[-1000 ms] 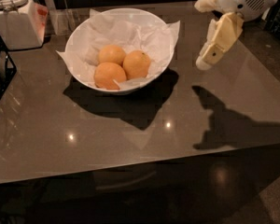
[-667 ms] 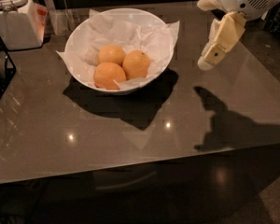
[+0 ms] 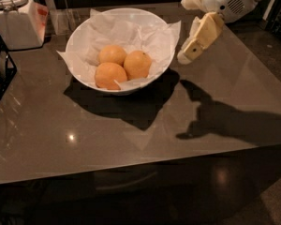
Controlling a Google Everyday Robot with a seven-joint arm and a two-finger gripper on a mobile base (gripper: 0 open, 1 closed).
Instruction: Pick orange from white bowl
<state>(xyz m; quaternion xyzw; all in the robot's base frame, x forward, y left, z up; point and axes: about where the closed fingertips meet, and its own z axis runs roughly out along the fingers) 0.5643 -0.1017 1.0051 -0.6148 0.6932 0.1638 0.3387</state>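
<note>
The white bowl (image 3: pixel 79 36), lined with crumpled white paper, stands on the dark table at the back centre. Three orange fruits lie in it. The orange (image 3: pixel 137 64) is the slightly oval one on the right, with a small dark speck near its top. Two rounder fruits lie at the front left (image 3: pixel 109 75) and the back left (image 3: pixel 113 54). My gripper (image 3: pixel 193 48), cream and white, hangs above the table just right of the bowl's rim, pointing down and to the left. It holds nothing and touches neither the bowl nor the fruit.
A white lidded jar (image 3: pixel 14 20) stands at the back left. A black wire rack (image 3: pixel 0 74) is at the left edge. A clear glass object (image 3: pixel 61 18) stands behind the bowl. The table's front edge (image 3: pixel 131 165) runs across the lower frame.
My gripper has moved left, closer to the bowl's right rim. The bowl and the fruits have not moved.
</note>
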